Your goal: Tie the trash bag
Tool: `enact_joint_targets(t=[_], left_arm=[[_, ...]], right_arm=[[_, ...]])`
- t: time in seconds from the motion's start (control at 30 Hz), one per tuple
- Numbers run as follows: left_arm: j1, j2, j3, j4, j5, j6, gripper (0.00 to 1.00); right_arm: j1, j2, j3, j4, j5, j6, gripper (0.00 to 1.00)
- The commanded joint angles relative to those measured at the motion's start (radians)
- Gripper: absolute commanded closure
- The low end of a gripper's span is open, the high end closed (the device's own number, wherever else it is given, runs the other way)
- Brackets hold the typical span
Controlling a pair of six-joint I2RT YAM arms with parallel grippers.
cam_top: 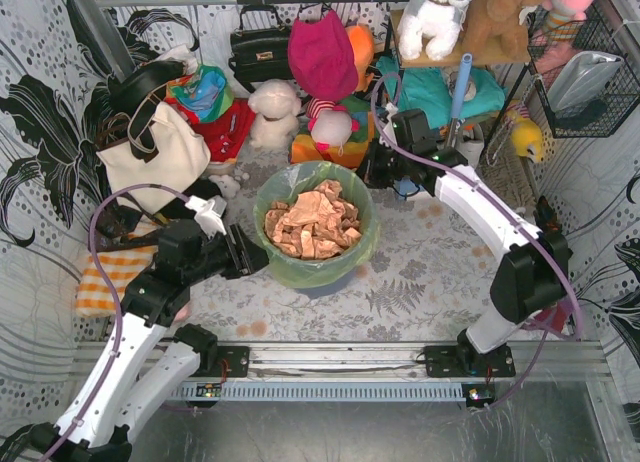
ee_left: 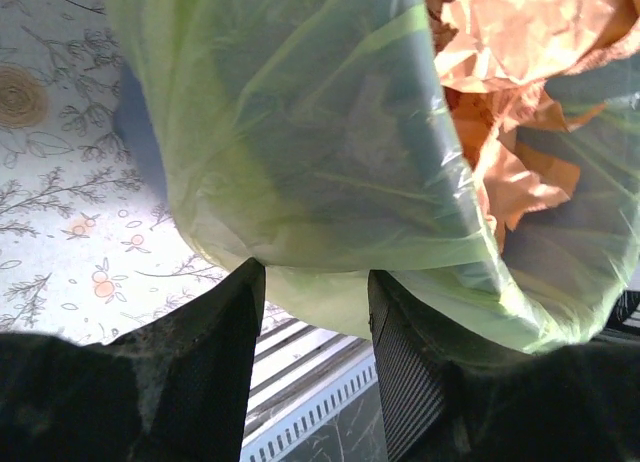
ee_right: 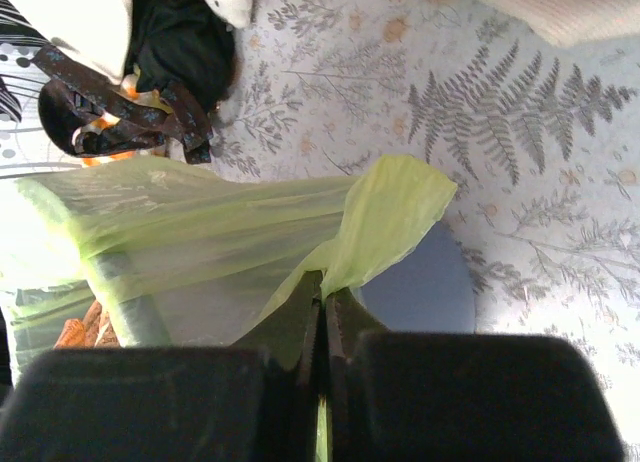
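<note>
Left gripper [ee_left: 315, 274]: bottom middle of the left wrist view, released, its two dark fingers spread apart with their tips against the bag's outer wall.
Right gripper [ee_right: 323, 287]: bottom centre of the right wrist view, clenched on a fold of the bag's rim; a green flap stands above the fingers.
Trash bag [cam_top: 345, 254]: centre of the overhead view, mouth wide open, standing on the table between the two grippers.
Crumpled paper [cam_top: 312, 222]: tan, heaped inside the bag.
Blue bin [ee_right: 425, 282]: shows just right of the pinched fold.
Table [cam_top: 430, 272]: fern-print cover.
Cream tote [cam_top: 150, 157]: upper left, well apart from the bag.
</note>
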Motion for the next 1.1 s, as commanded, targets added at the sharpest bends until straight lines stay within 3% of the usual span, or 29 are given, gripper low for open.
enact_joint_targets(t=[0.0, 0.13, 0.27, 0.47, 0.77, 1.07], left_arm=[[-0.005, -0.033, 0.002, 0.086, 0.079, 0.006, 0.46], [-0.005, -0.087, 0.054, 0.05, -0.039, 0.018, 0.49], [-0.006, -0.112, 0.1, -0.068, -0.304, -0.02, 0.49], [-0.006, -0.13, 0.043, -0.13, -0.511, -0.121, 0.48], [-0.005, -0.052, 0.007, -0.121, -0.49, -0.161, 0.42], [-0.005, -0.162, -0.264, 0.121, -0.197, -0.322, 0.43]], right_arm=[[0.002, 0.087, 0.092, 0.019, -0.087, -0.049, 1.0], [-0.001, 0.152, 0.145, -0.006, -0.082, -0.066, 1.0], [-0.006, 0.165, 0.155, -0.027, -0.064, -0.075, 1.0], [-0.012, 0.152, 0.151, -0.063, -0.034, -0.088, 1.0], [-0.013, 0.132, 0.127, -0.072, -0.014, -0.076, 1.0], [-0.013, 0.027, 0.073, -0.078, 0.043, -0.068, 1.0]])
